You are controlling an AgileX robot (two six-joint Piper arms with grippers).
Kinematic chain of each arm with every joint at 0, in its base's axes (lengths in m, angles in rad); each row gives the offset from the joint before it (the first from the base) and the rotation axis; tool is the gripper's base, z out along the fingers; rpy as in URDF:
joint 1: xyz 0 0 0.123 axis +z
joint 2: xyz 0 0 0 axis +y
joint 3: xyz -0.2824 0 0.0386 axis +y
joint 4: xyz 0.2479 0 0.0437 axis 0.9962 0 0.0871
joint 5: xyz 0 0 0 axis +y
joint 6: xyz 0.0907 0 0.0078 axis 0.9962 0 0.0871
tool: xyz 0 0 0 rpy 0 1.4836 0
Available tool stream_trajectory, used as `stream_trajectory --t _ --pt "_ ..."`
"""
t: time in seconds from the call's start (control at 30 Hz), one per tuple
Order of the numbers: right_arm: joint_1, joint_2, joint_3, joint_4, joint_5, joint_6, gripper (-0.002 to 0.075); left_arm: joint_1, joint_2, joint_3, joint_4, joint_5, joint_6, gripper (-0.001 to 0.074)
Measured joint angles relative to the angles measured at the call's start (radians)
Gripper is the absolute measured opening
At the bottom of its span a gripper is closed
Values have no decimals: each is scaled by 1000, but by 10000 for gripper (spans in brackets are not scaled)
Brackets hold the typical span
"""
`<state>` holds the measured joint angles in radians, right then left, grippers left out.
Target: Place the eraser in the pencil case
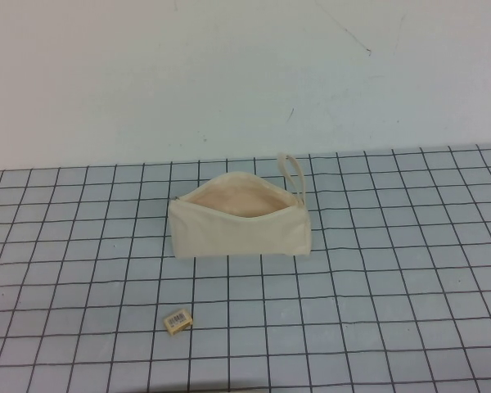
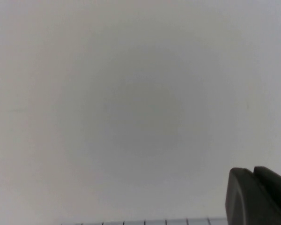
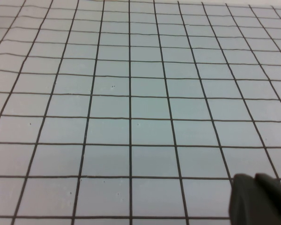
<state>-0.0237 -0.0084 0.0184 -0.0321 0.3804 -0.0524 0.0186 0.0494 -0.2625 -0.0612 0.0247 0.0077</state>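
Observation:
The pencil case (image 1: 239, 219) is a cream-white fabric pouch standing near the middle of the gridded mat, its zip open and peach lining showing, with a loop strap (image 1: 294, 175) at its right end. The eraser (image 1: 177, 320) is a tiny tan block with a pale printed label, lying on the mat in front of the case and to its left. Neither arm shows in the high view. My left gripper (image 2: 250, 171) is shut and empty, facing the plain wall. My right gripper (image 3: 253, 177) is shut and empty above bare mat. Neither wrist view shows the eraser, and only the right one shows a sliver of the case.
A grey mat with a black grid (image 1: 393, 270) covers the table. A plain white wall (image 1: 229, 74) rises behind it. The mat's far edge (image 2: 140, 221) shows in the left wrist view.

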Motion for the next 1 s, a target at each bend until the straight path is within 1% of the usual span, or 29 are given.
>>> stream_trajectory --t 0.07,0.17,0.27,0.4,0.53,0.63,0.67,0.73,0.83,0.93,1.0 --pt "0 0 0 0 0 0 0 0 85 -106 36 132 11 -2" --pt "0 0 0 0 0 0 0 0 230 -217 52 262 15 -2" --pt "0 0 0 0 0 0 0 0 386 -280 28 337 16 -2" --pt "0 0 0 0 0 0 0 0 597 -307 -89 371 28 -2" --pt "0 0 0 0 0 0 0 0 808 -358 -211 427 162 -2" --pt "0 0 0 0 0 0 0 0 948 -429 -309 492 308 -2" --pt "0 0 0 0 0 0 0 0 1032 -476 -380 539 388 -2" --pt "0 0 0 0 0 0 0 -4 1105 -526 -440 578 467 -2" --pt "0 0 0 0 0 0 0 -54 1191 -586 -456 608 549 -2" --pt "0 0 0 0 0 0 0 -152 1270 -642 -427 615 567 -2" --pt "0 0 0 0 0 0 0 -214 1330 -674 -380 609 545 -2"
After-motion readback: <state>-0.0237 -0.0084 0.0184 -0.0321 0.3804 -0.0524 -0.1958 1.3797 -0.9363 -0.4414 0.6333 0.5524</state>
